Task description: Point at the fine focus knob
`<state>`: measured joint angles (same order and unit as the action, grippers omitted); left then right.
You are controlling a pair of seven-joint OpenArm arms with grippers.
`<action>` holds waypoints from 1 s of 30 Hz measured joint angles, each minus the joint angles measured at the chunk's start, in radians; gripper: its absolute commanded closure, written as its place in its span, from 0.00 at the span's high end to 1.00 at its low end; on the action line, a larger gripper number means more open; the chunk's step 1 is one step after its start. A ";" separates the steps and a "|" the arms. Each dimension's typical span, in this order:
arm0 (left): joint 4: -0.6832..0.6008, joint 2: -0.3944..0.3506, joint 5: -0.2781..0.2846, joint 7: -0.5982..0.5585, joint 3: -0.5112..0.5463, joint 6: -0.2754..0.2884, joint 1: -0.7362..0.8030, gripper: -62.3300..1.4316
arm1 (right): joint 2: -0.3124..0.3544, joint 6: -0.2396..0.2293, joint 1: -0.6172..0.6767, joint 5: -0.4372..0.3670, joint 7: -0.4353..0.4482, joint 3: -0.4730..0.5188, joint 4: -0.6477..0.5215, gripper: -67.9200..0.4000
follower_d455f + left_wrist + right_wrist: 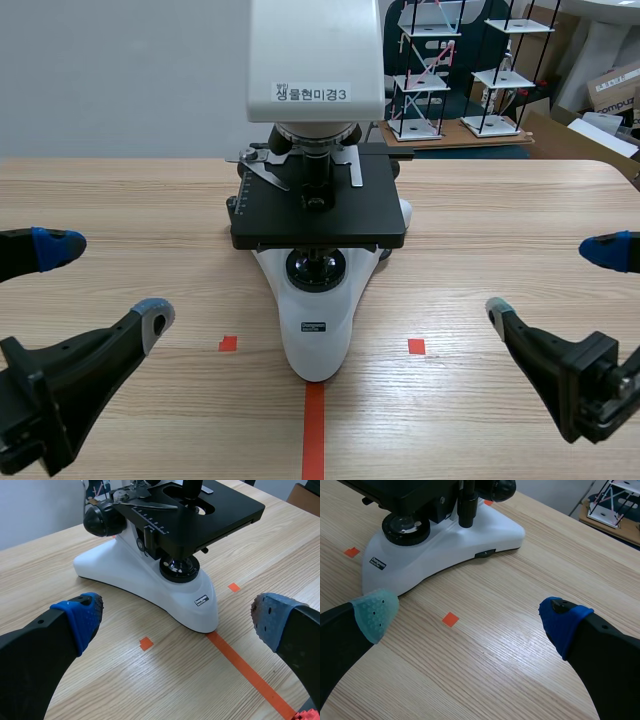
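Microscope [318, 250], one: glossy white moulded base, flat matte black stage, standing on a pale wood-grain table [520, 220]. Focus knobs [102, 520], two seen: round, glossy black, one on each side of the microscope at the rear of its base. Left gripper [105, 280] and right gripper [555, 280] sit either side of the microscope's front, well apart from it. Both are spread and hold nothing. Soft dotted pads [374, 611]: four.
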<state>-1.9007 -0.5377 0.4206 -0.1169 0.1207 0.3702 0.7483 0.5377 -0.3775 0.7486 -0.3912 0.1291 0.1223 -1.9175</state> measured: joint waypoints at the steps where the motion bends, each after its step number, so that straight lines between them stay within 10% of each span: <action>1: 0.000 0.000 0.000 0.000 0.000 0.000 0.000 1.00 | 0.000 0.000 0.000 -0.010 0.000 0.000 0.000 0.91; 14: 0.000 0.000 0.000 0.000 0.000 0.000 0.000 1.00 | 0.000 0.000 0.000 -0.010 0.000 0.000 0.000 0.88; 24: 0.000 0.000 0.000 0.000 0.000 0.000 0.000 1.00 | 0.000 0.036 -0.030 0.005 -0.021 0.000 0.000 0.06; 30: 0.000 0.000 0.000 0.000 0.000 0.000 0.000 1.00 | 0.000 0.049 -0.099 0.005 -0.014 0.000 0.043 0.01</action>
<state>-1.9007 -0.5377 0.4202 -0.1165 0.1207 0.3702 0.7483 0.5373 -0.3286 0.6498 -0.3866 0.1146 0.1223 -1.8744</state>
